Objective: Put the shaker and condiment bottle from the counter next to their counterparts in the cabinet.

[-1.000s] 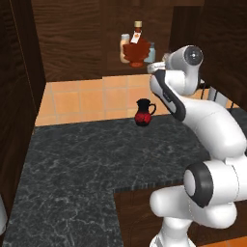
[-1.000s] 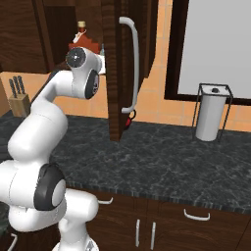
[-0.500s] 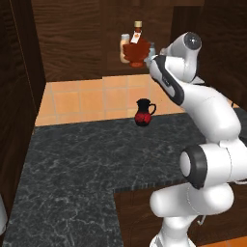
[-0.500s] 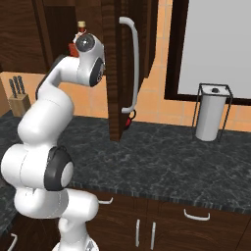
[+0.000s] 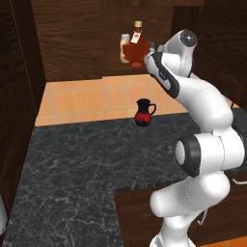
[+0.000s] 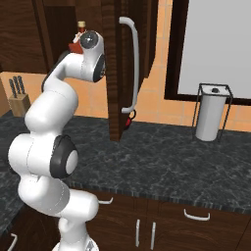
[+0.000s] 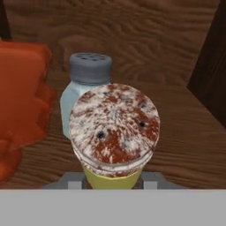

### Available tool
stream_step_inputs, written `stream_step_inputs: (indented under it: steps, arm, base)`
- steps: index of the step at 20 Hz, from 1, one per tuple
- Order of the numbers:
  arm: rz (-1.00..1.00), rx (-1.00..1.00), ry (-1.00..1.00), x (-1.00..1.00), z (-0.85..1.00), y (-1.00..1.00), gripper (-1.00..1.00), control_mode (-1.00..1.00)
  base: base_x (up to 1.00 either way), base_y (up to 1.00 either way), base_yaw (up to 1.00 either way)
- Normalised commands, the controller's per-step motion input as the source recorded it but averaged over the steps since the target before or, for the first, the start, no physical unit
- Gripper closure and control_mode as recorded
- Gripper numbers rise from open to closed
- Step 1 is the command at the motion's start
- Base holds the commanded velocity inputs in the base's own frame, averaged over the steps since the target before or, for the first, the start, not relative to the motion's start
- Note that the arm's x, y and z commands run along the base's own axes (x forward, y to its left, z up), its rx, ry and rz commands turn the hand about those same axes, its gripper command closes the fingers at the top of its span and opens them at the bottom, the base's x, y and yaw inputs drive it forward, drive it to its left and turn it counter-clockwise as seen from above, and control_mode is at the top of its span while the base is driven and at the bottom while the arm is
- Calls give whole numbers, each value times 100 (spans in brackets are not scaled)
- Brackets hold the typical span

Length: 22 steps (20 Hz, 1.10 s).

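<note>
Left base view: arm reaches up into the cabinet [image 5: 72, 43]. On its shelf, one red-brown condiment bottle [image 5: 136, 48] with a tan cap, one peach bottle [image 5: 125, 44] just left of and behind it, and a glimpse of one pale shaker [image 5: 151, 47] at its right. One dark jug [image 5: 143, 112] stands on the counter [image 5: 72, 159], far side.

Right base view: one knife block [image 6: 18, 100] far left, one paper towel holder [image 6: 212, 112] right, cabinet door [image 6: 115, 68] open.

Hand view: gripper [image 7: 113, 180] clenched on one yellow-green shaker [image 7: 114, 132], speckled cap toward camera, above the shelf. One blue-grey shaker [image 7: 86, 86] stands just behind it; red-brown bottle at left.
</note>
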Motion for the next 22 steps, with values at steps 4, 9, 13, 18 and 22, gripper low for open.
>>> stream_step_inputs:
  steps: [4,9,13,18,22]
  arm:
    - [0,-12,-13,0,-38,15,-100,-100]
    - [0,0,-6,6,-29,0,-100,-100]
    - [0,0,-5,13,-25,0,-100,-100]
    - [0,0,-1,16,-21,-4,-100,-100]
    - [0,0,0,28,1,-8,-100,-100]
  base:
    - [0,0,0]
    - [0,0,0]
    - [0,0,0]
    - [0,0,0]
    - [0,0,0]
